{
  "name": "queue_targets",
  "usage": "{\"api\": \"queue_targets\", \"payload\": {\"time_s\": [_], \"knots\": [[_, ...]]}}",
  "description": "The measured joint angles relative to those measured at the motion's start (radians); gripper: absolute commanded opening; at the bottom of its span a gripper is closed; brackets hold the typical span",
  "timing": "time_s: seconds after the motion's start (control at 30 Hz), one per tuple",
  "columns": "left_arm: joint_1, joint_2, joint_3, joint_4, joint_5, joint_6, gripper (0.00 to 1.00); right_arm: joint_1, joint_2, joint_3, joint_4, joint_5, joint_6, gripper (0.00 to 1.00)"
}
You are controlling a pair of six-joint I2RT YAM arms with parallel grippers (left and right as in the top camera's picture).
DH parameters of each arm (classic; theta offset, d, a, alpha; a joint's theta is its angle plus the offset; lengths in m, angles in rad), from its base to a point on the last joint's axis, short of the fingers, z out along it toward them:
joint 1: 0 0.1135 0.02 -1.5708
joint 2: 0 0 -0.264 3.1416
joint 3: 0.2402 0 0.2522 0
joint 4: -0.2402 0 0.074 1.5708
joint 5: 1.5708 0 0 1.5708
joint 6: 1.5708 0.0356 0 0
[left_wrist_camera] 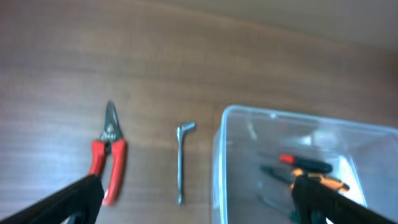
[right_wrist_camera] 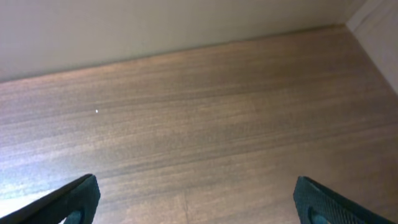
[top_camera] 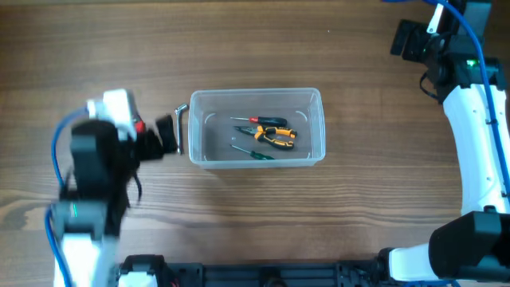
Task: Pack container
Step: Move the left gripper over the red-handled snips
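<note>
- Left end effector point(left_wrist_camera: 199, 205) and right end effector point(right_wrist_camera: 196, 199) are seen wide open, empty.
- Container point(left_wrist_camera: 219, 155) is found just right of the left one; pliers point(left_wrist_camera: 107, 158) lie ahead, lengthwise.

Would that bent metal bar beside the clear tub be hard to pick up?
The bent metal bar looks rigid, probably light. Thin and flat on the table, it seems fiddly to pinch. Its bent end should stop rolling.

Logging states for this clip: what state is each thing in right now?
container: upright, lidless, partly filled
orange pliers: lying inside the container
red pliers: on the table, unpacked
L-shaped key: on the table, unpacked
left gripper: fingers open, empty
right gripper: fingers open, empty
</note>
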Motion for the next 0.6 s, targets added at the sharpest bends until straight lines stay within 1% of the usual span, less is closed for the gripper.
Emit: {"api": "queue_targets", "payload": {"time_s": [0.07, 0.13, 0.2, 0.37, 0.5, 0.6], "knots": [[0.0, 0.136, 0.122, -0.056, 0.0, 0.021, 1.0, 0.0, 0.0, 0.0, -0.002, 0.0, 0.0, 1.0], [0.0, 0.22, 0.198, -0.09, 0.0, 0.031, 1.0, 0.0, 0.0, 0.0, 0.0, 0.0, 0.0, 1.0], [0.0, 0.268, 0.24, -0.097, 0.001, 0.034, 1.0, 0.0, 0.0, 0.0, -0.002, 0.0, 0.0, 1.0], [0.0, 0.299, 0.255, -0.135, 0.004, 0.045, 1.0, 0.0, 0.0, 0.0, -0.002, 0.0, 0.0, 1.0], [0.004, 0.3, 0.256, -0.156, -0.029, 0.066, 1.0, 0.0, 0.0, 0.0, -0.002, 0.0, 0.0, 1.0], [0.027, 0.31, 0.257, -0.201, -0.042, 0.066, 1.0, 0.0, 0.0, 0.0, -0.001, 0.0, 0.0, 1.0]]}}
